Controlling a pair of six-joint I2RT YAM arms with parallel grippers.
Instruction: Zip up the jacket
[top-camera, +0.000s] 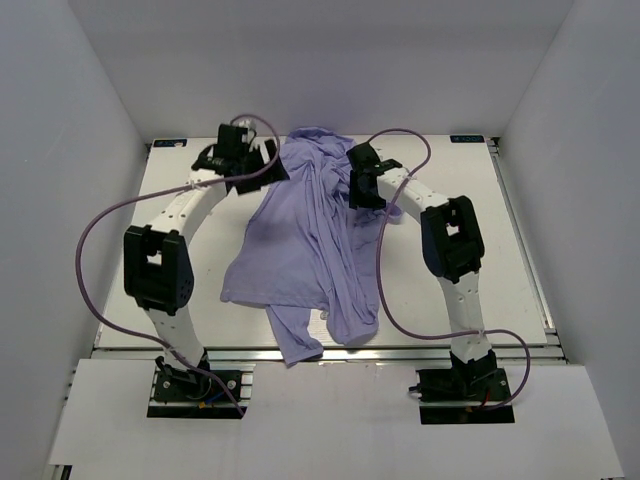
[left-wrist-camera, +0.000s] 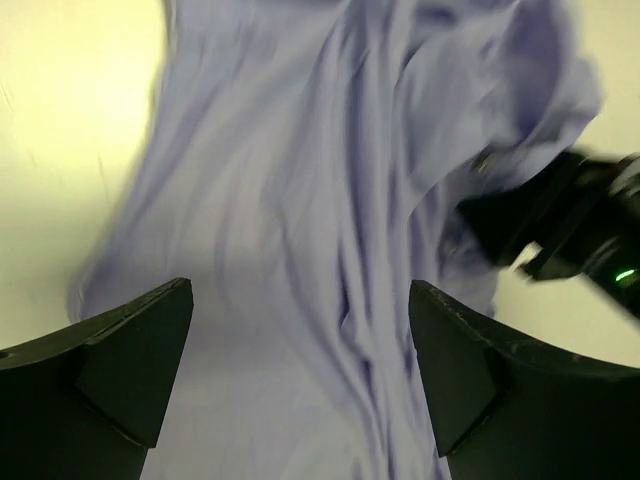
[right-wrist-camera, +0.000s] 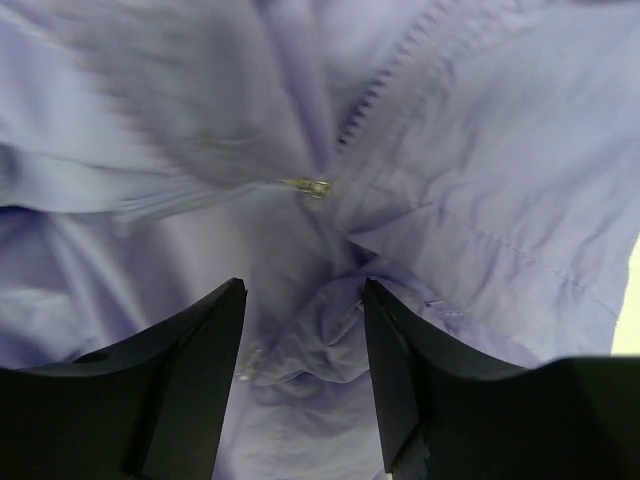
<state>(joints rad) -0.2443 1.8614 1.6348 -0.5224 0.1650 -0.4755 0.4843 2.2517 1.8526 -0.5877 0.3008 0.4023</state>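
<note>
Lavender jacket (top-camera: 310, 240) lies crumpled across the middle of the white counter (top-camera: 480, 200). Left tool (left-wrist-camera: 300, 290) hangs over the cloth, fingers wide apart. Right tool (right-wrist-camera: 303, 285), also parted, straddles a bunched fold near the metal zipper pull (right-wrist-camera: 316, 187).

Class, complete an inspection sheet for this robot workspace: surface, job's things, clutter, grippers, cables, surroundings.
Surface: white table, with the arms mounted at its near edge.
Job's things: lavender jacket lies crumpled mid-table and reaches the near edge; zipper slider shows in the right wrist view.
Clutter: nothing seen.
Grippers: left gripper is open above the fabric; right gripper is open with a narrower gap, a fabric fold between its fingers.
Cables: purple cables loop beside each arm.
Surroundings: plain white walls on three sides.
</note>
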